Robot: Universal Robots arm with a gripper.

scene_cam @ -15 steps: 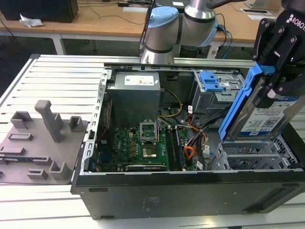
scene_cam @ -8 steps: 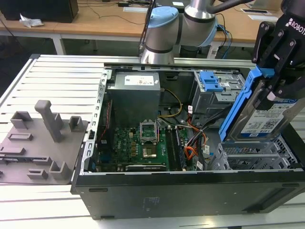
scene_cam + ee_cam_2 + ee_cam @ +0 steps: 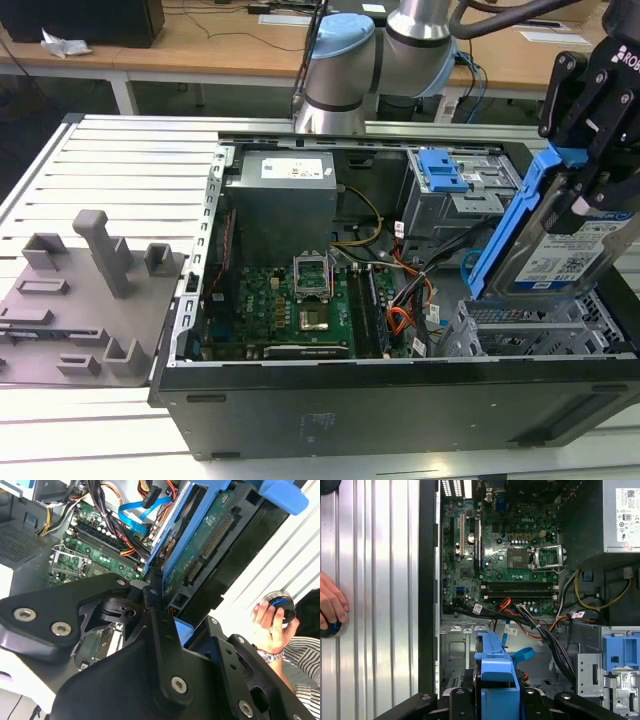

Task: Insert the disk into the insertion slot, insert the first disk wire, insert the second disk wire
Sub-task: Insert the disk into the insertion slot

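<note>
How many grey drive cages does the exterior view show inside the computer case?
2. The perforated cage lies at the near corner of the case on the exterior view's right, under the disk; the cage with the blue latch stands farther back behind it. Others may be hidden.

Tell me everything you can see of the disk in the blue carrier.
The disk is a silver drive with a white-and-blue label, clipped in a blue plastic carrier. The second wrist view shows a green circuit board on its other face. The claw grips its upper end, holding it tilted on edge, lower end just over the insertion slot, a grey perforated cage.
</note>
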